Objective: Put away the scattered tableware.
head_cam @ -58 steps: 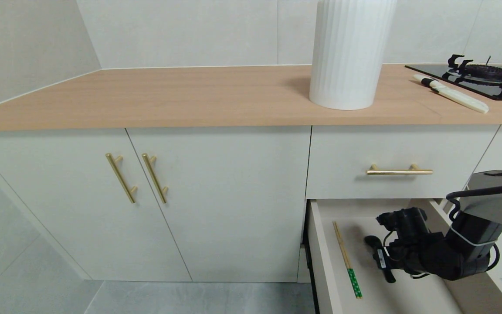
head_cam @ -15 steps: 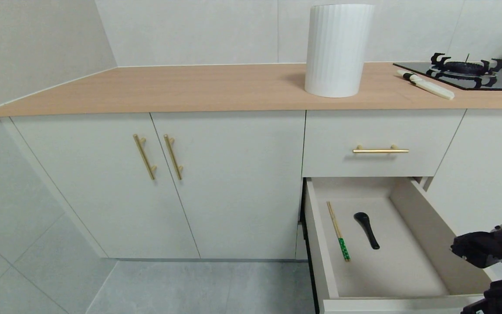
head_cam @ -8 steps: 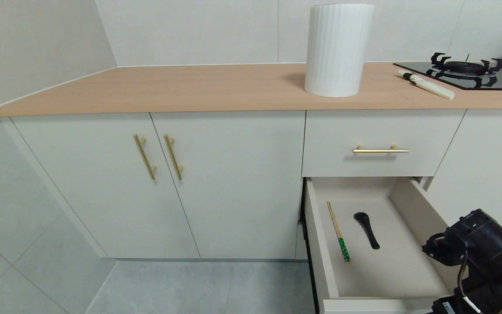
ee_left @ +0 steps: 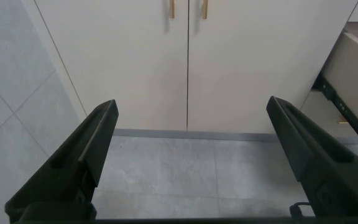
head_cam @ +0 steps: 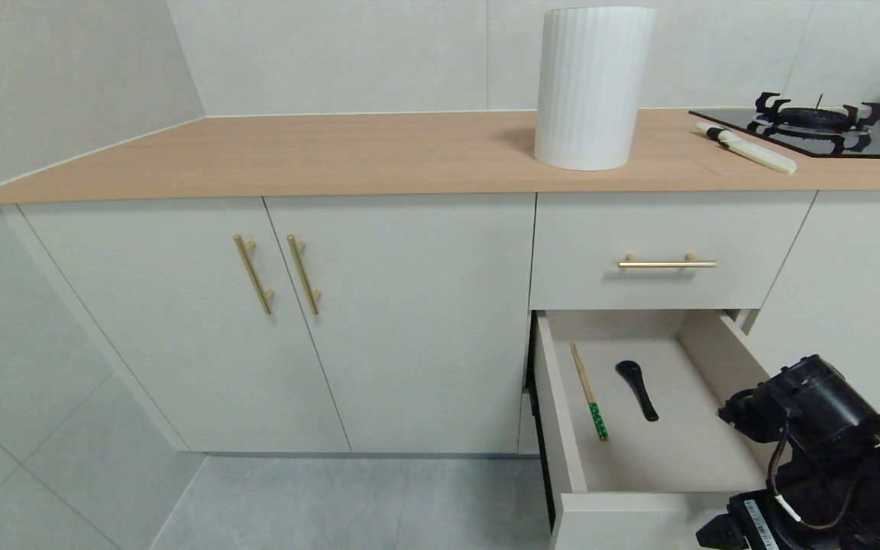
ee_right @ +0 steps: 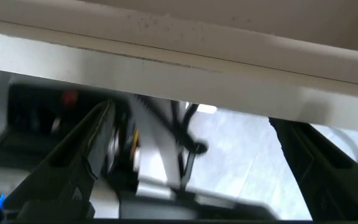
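At the head view's lower right, your right gripper [ee_right: 190,118] gapes empty by the drawer front [head_cam: 623,513]; likely rigid, easy-sliding: push mid-panel.

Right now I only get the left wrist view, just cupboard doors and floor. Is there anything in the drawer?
Observer: Yes, chopsticks and a black spoon lie in the open drawer, side by side, not touching.
Operator: Where's the other arm?
Observer: The right gripper is open, down by the drawer's front right corner.
Operator: Is anything left up top?
Observer: A knife lies on the counter beside the stove.
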Available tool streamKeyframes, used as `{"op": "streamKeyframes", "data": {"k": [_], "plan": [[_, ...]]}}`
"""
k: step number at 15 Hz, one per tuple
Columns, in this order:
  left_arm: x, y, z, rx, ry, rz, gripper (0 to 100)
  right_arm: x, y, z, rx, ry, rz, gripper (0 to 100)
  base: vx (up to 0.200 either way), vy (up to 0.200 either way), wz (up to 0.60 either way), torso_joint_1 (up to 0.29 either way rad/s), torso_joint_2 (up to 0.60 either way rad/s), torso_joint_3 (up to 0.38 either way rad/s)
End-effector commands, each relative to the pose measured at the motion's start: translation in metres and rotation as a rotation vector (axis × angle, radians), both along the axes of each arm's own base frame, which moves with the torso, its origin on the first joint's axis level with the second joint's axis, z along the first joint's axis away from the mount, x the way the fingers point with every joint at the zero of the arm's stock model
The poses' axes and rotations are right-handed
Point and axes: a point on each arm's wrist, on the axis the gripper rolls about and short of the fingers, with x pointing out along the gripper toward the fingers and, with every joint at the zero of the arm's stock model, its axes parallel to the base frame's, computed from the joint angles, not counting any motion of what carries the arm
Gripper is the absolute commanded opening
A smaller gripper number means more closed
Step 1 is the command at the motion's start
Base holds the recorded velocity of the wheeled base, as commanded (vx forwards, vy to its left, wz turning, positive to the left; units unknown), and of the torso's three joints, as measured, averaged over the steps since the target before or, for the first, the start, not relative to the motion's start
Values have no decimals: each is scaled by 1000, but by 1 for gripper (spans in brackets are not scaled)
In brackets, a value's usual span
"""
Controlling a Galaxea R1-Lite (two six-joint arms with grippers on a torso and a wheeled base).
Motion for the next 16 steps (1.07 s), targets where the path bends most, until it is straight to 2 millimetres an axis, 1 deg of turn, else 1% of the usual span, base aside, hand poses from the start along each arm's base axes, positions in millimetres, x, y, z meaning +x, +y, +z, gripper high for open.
{"op": "streamKeyframes", "data": {"k": [1, 4, 6, 7, 8, 9, 10, 12, 14, 16], "plan": [[0, 0, 0, 0, 0, 1, 100, 3, 1, -4, -9, 9, -2, 100, 0, 0, 0, 0, 0, 0], [0, 0, 0, 0, 0, 1, 100, 27, 9, -8, 8, -94, -8, 100, 0, 0, 0, 0, 0, 0], [0, 0, 0, 0, 0, 1, 100, 45, 16, -8, -6, -124, -22, 100, 0, 0, 0, 0, 0, 0], [0, 0, 0, 0, 0, 1, 100, 50, 17, -9, -7, -124, -24, 100, 0, 0, 0, 0, 0, 0], [0, 0, 0, 0, 0, 1, 100, 64, 18, -9, -4, -135, -42, 100, 0, 0, 0, 0, 0, 0], [0, 0, 0, 0, 0, 1, 100, 74, 18, -10, -4, -141, -53, 100, 0, 0, 0, 0, 0, 0], [0, 0, 0, 0, 0, 1, 100, 88, 14, -7, -5, -163, -69, 100, 0, 0, 0, 0, 0, 0], [0, 0, 0, 0, 0, 1, 100, 110, 9, -4, -11, -197, -79, 100, 0, 0, 0, 0, 0, 0], [0, 0, 0, 0, 0, 1, 100, 126, 7, -3, -14, -221, -85, 100, 0, 0, 0, 0, 0, 0], [0, 0, 0, 0, 0, 1, 100, 137, 8, -3, -12, -236, -92, 100, 0, 0, 0, 0, 0, 0]]}}
